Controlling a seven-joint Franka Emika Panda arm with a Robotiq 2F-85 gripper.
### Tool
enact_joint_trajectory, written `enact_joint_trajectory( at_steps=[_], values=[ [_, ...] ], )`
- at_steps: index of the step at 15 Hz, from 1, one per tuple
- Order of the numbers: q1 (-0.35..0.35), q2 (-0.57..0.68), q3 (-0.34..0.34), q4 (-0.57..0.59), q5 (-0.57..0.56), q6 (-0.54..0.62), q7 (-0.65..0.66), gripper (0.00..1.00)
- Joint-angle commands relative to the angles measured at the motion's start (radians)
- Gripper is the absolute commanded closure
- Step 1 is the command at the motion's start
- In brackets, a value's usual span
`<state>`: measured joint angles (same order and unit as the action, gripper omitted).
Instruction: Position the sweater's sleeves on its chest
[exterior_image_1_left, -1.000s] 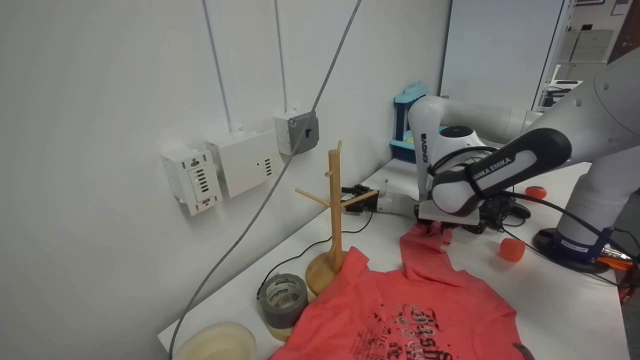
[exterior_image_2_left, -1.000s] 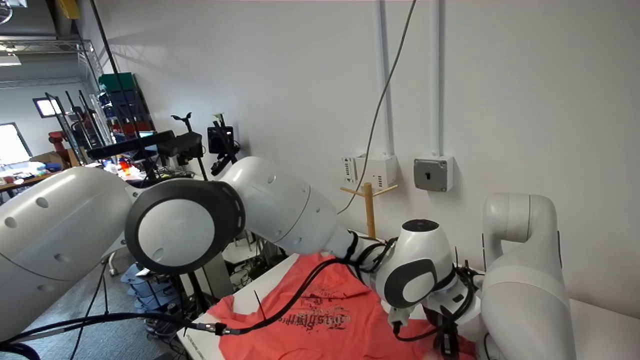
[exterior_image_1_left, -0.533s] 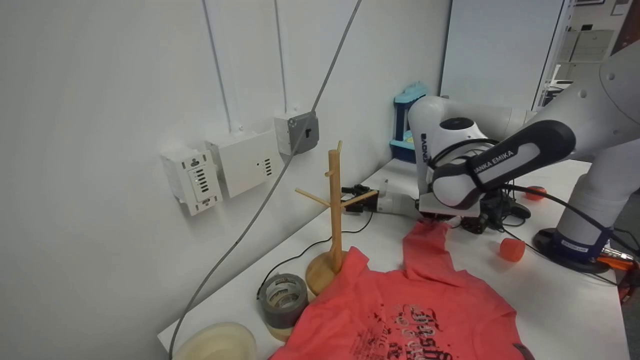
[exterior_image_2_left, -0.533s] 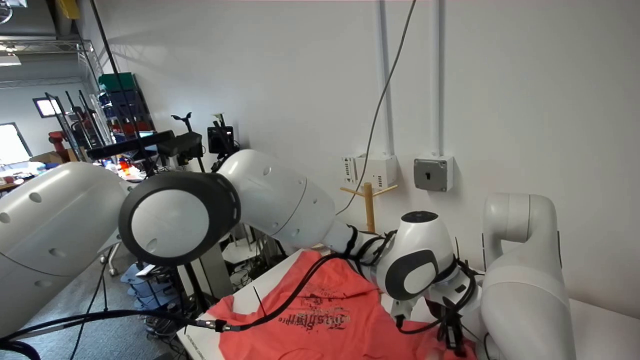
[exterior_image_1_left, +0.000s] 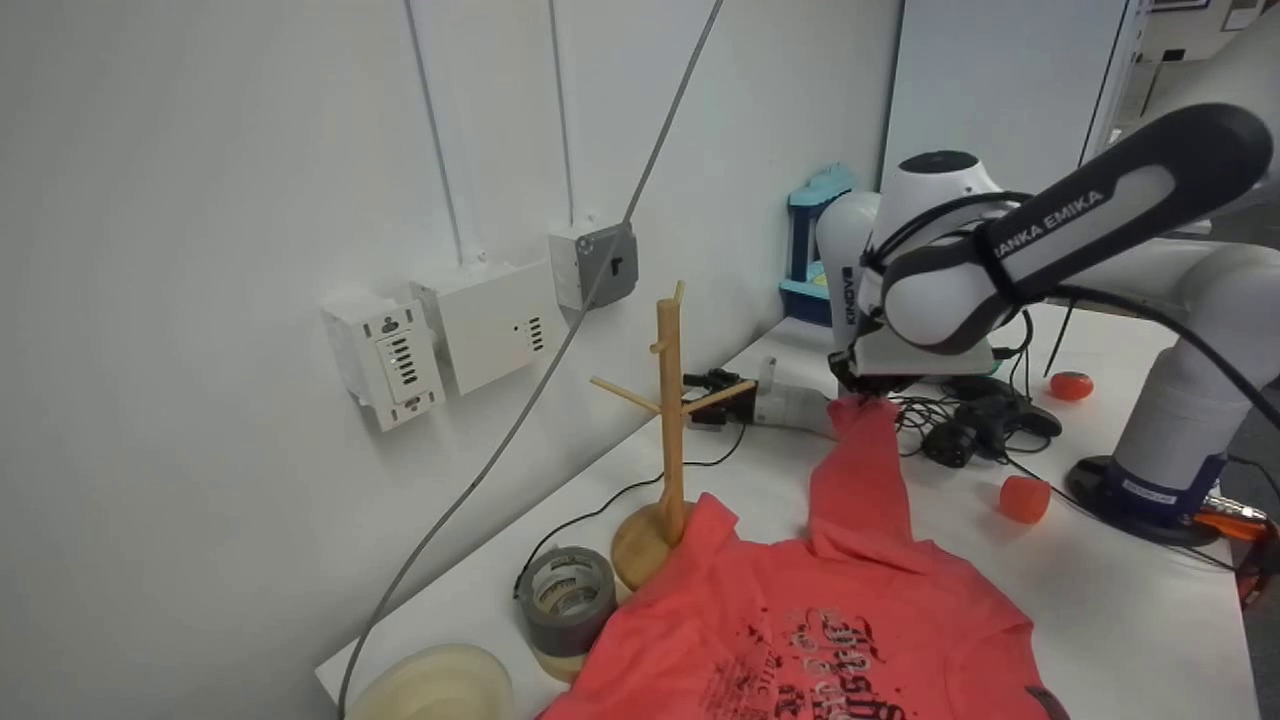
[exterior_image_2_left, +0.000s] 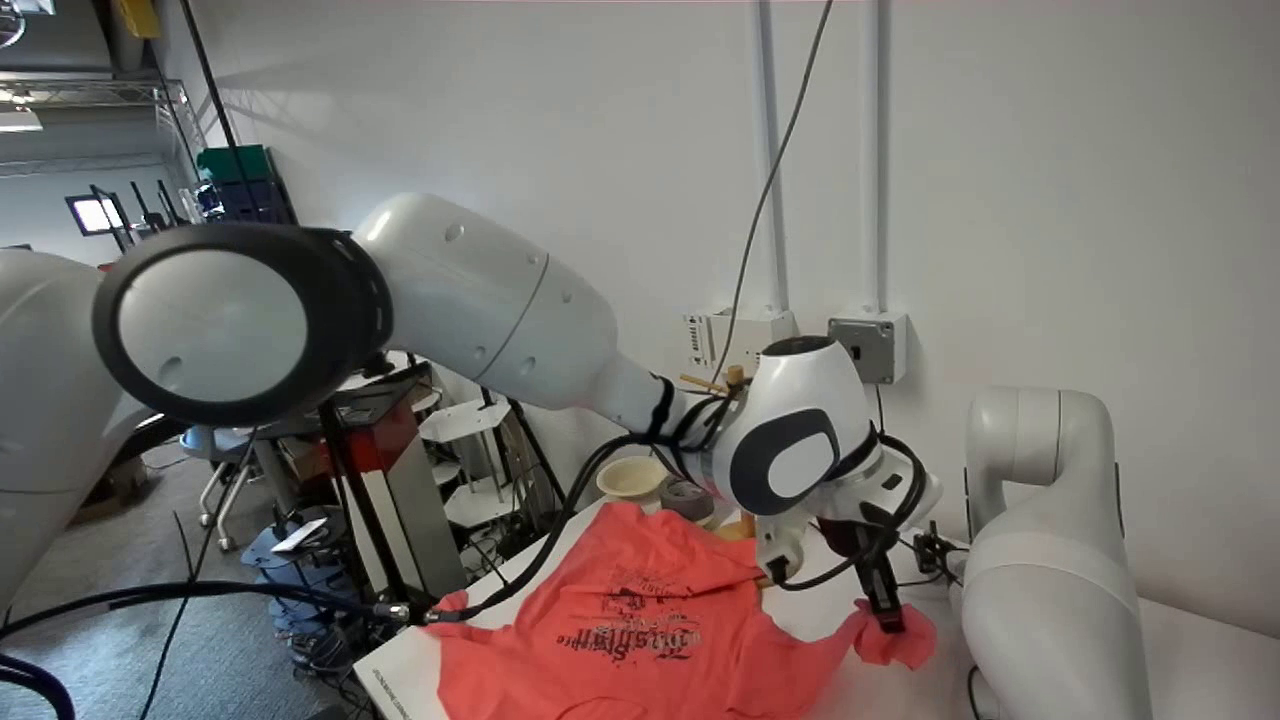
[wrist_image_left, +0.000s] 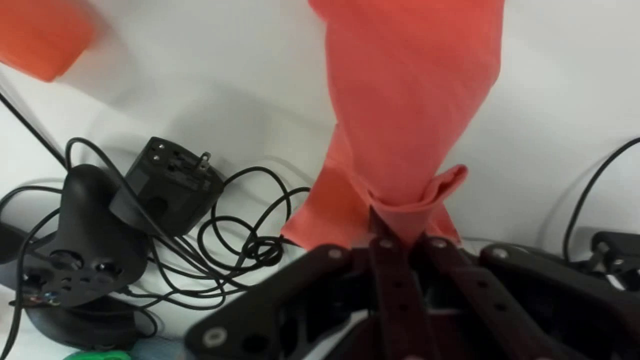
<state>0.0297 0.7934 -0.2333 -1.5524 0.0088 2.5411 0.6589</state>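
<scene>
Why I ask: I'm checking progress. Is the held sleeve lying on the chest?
No, the sleeve stretches away from the chest to the fingers gripping it.

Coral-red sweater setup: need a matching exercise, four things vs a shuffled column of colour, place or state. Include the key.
Things
1. Gripper
2. Sweater's chest
3. Duct tape roll
4. Bowl

Colour, place or state
A. Cream
B. Shut on a sleeve near its end
C. Dark print, facing up
D. Grey, beside the wooden stand

Pairs: 1-B, 2-C, 3-D, 4-A
</scene>
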Motion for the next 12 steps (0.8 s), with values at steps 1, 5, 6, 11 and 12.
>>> enact_joint_trajectory(
  at_steps=[1, 5, 6, 11, 12],
  values=[
    [-0.010, -0.200, 0.059, -0.215, 0.014, -0.008, -0.145, 0.99],
    [-0.024, -0.335, 0.135, -0.365, 0.064, -0.030, -0.283, 0.99],
    [-0.030, -0.363, 0.160, -0.397, 0.083, -0.043, -0.320, 0.99],
    [-0.027, -0.457, 0.237, -0.506, 0.150, -0.118, -0.440, 0.99],
    [-0.023, -0.465, 0.245, -0.517, 0.156, -0.131, -0.452, 0.99]
  ],
)
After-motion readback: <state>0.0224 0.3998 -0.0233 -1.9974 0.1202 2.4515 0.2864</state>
